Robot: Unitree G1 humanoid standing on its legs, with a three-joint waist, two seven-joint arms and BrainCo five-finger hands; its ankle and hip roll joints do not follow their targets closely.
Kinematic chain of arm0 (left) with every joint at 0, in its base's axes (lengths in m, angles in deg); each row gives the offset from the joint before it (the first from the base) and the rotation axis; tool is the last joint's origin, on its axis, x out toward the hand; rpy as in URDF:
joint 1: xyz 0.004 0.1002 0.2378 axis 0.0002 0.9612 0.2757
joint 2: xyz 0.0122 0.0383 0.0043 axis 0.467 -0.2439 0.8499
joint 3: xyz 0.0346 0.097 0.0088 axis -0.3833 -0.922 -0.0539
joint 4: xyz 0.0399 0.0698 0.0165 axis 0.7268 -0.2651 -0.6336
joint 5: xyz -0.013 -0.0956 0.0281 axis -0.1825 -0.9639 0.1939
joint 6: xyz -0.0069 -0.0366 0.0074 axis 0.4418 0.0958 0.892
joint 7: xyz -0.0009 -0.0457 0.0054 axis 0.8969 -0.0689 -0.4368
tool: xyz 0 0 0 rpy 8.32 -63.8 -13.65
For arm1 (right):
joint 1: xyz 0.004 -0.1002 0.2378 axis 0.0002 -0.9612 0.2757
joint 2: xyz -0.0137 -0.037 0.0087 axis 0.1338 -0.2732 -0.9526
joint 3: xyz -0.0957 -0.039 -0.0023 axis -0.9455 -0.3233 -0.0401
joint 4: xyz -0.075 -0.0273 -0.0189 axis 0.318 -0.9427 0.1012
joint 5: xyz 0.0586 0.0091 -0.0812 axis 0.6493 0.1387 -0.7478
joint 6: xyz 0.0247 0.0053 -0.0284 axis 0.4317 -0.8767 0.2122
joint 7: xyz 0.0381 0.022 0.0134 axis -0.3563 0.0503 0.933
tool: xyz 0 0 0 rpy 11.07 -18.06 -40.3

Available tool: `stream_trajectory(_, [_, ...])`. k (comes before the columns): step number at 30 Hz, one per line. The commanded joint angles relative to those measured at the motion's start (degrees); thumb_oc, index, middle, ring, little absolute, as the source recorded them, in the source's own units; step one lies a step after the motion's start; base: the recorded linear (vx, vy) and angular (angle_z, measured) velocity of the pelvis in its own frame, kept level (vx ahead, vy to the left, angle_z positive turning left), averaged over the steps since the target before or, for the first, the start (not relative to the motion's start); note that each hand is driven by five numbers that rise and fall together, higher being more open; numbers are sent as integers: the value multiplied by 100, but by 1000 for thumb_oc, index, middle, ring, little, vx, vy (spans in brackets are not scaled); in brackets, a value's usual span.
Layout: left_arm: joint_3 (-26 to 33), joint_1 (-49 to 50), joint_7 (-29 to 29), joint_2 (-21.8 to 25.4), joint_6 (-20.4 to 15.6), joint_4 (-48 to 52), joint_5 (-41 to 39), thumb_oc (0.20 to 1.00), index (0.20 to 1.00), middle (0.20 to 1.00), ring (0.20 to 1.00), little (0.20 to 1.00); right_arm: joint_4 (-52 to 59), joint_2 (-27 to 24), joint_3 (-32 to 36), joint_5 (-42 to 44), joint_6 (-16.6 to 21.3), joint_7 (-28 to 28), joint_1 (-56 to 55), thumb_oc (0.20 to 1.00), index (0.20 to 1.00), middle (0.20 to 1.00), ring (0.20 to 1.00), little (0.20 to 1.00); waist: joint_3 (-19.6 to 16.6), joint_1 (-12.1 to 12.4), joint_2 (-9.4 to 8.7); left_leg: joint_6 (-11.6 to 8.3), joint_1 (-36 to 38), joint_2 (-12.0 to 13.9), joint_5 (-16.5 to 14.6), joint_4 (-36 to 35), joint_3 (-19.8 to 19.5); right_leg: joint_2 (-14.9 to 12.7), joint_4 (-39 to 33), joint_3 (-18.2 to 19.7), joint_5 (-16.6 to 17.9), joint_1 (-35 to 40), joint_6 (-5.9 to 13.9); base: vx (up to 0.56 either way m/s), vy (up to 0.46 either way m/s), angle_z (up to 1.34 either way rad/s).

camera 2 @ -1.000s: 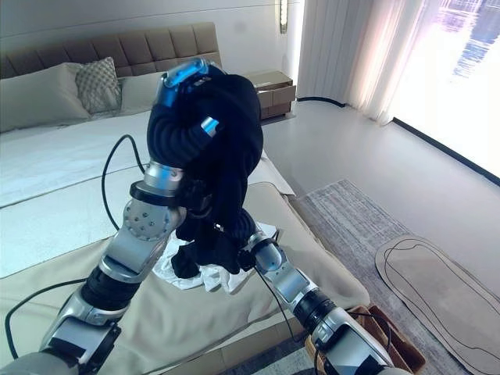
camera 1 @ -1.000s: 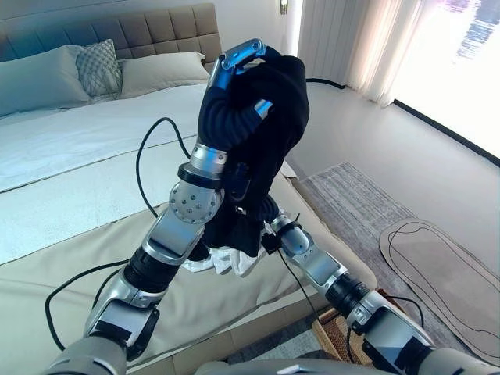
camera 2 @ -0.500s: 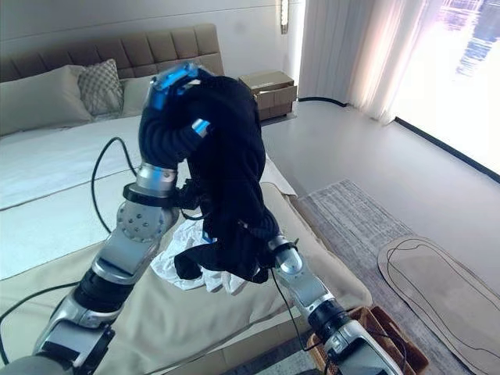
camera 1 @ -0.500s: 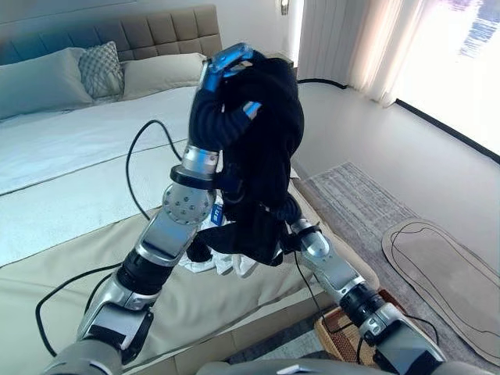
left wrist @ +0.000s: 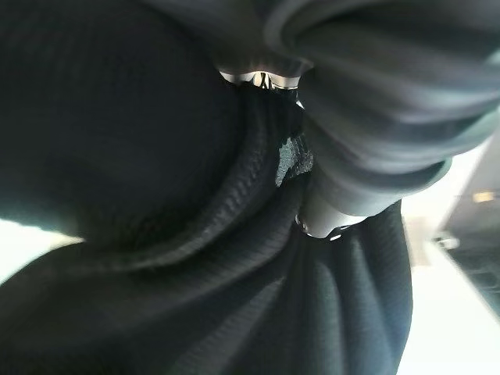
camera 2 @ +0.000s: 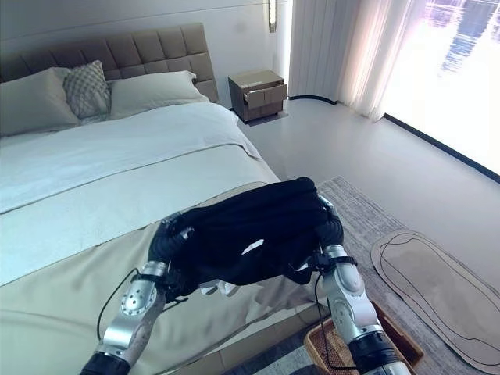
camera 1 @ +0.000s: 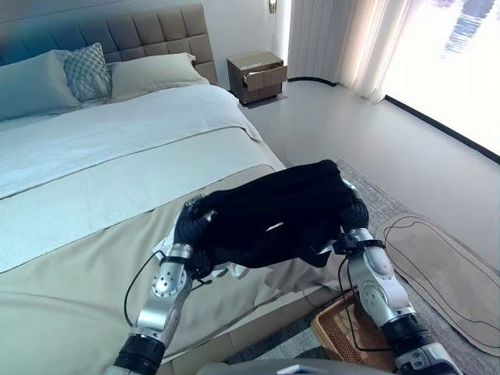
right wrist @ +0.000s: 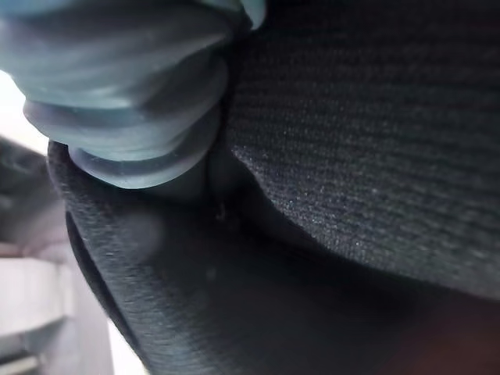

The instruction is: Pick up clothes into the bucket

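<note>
The garment [camera 1: 273, 215] is black with a fine ribbed knit. A white cloth [camera 1: 228, 271] peeks beneath it. The bed [camera 1: 94, 164] has a pale beige cover, white sheet and grey tufted headboard [camera 1: 133, 35]. The basket [camera 1: 344, 332] is woven brown.

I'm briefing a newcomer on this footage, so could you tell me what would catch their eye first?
The black garment stretched between the left hand and right hand, above the bed's foot edge. Below the right arm, a wicker basket sits on the floor. A white cloth lies on the bed under the garment.
</note>
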Motion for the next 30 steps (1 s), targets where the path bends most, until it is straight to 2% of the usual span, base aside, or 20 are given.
stream_trajectory(1, [39, -296, 311, 211, -214, -256, -113, 517, 517, 517, 517, 517, 768, 139, 757, 331, 703, -61, 465, 200, 200, 200, 200, 200, -18, -57, -429, 221, 89, -132, -673, 570, 232, 48, 106, -40, 158, -143, -92, -2, -12, -10])
stream_trajectory(2, [-85, -298, 392, 218, -162, -407, -22, 837, 837, 837, 837, 837, 801, 88, 904, 335, 741, -115, 476, 200, 200, 200, 200, 200, -23, -72, -432, 222, 97, -126, -677, 567, 239, 53, 108, -31, 160, -144, -90, -1, 1, -6])
stream_trajectory(3, [-245, -279, 520, 264, -88, -573, 156, 1000, 1000, 1000, 1000, 1000, 794, -31, 1107, 354, 787, -187, 533, 200, 200, 200, 200, 200, -33, -111, -439, 225, 95, -121, -681, 560, 251, 59, 109, -17, 160, -151, -83, -3, 2, -5])
stream_trajectory(10, [-249, -188, 550, 241, -49, -761, 204, 1000, 1000, 1000, 1000, 1000, 768, -568, 1810, 323, 922, -463, 725, 200, 200, 200, 200, 200, -21, -173, -498, 233, 65, -109, -711, 602, 285, 89, 129, 61, 173, -223, -79, -5, -1, -4])
stream_trajectory(12, [-131, -73, 585, 241, -83, -660, 58, 1000, 1000, 1000, 1000, 1000, 698, -933, 2132, 308, 987, -585, 799, 200, 200, 200, 200, 200, -5, -204, -542, 232, 46, -99, -730, 639, 311, 100, 145, 97, 179, -253, -79, -9, -8, -15])
stream_trajectory(18, [186, 151, 587, 224, -135, -499, -115, 1000, 1000, 1000, 1000, 1000, 650, -1428, 2774, 429, 1177, -675, 712, 200, 200, 200, 200, 200, 10, -251, -590, 229, 27, -82, -768, 686, 352, 121, 157, 165, 173, -293, -74, 2, -6, -4])
stream_trajectory(21, [432, 223, 565, 213, -150, -477, -208, 1000, 1000, 1000, 1000, 1000, 600, -1808, 3314, 517, 1321, -777, 536, 200, 200, 200, 200, 200, 14, -333, -634, 220, 14, -72, -785, 711, 389, 137, 172, 197, 175, -335, -68, -3, -7, -7])
stream_trajectory(26, [610, 244, 506, 215, -199, -447, -228, 1000, 1000, 1000, 1000, 1000, 646, -1909, 3583, 494, 1361, -785, 287, 200, 200, 200, 200, 200, 21, -401, -640, 217, 25, -62, -805, 729, 434, 144, 211, 246, 167, -353, -66, -3, -2, -10])
stream_trajectory(30, [902, 291, 493, 87, -241, -431, -447, 1000, 1000, 1000, 1000, 1000, 790, -1735, 3593, 355, 1176, -633, -82, 200, 200, 200, 200, 200, 84, -484, -628, 238, 41, -75, -854, 814, 521, 121, 291, 349, 143, -403, -67, -8, -1, -10])
